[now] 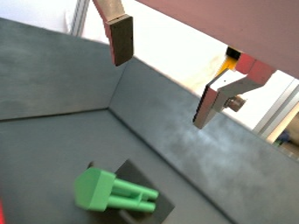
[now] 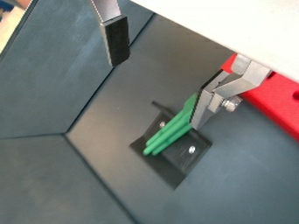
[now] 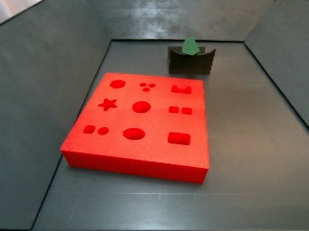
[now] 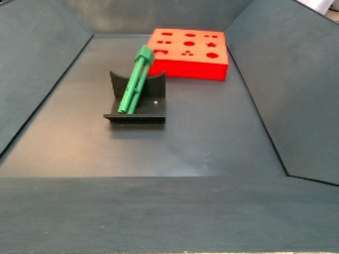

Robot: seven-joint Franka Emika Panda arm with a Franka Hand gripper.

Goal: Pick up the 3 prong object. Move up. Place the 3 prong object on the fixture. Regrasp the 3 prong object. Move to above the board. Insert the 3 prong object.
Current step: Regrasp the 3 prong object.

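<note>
The green 3 prong object (image 4: 135, 79) leans on the dark fixture (image 4: 137, 111), its upper end in the notch; it also shows in a side view (image 3: 190, 45) atop the fixture (image 3: 191, 62). The red board (image 3: 139, 117) lies flat on the floor beside the fixture, apart from it. My gripper (image 2: 162, 74) is open and empty, well above the floor. The green piece (image 2: 173, 131) lies below it, near one finger (image 2: 211, 103). In a wrist view the gripper (image 1: 167, 72) is also open above the piece (image 1: 111, 191). The gripper is out of both side views.
The dark grey floor (image 4: 199, 139) is ringed by sloping dark walls (image 3: 49, 54). The board's corner (image 2: 274, 101) shows in a wrist view close to the fixture's base plate (image 2: 181, 157).
</note>
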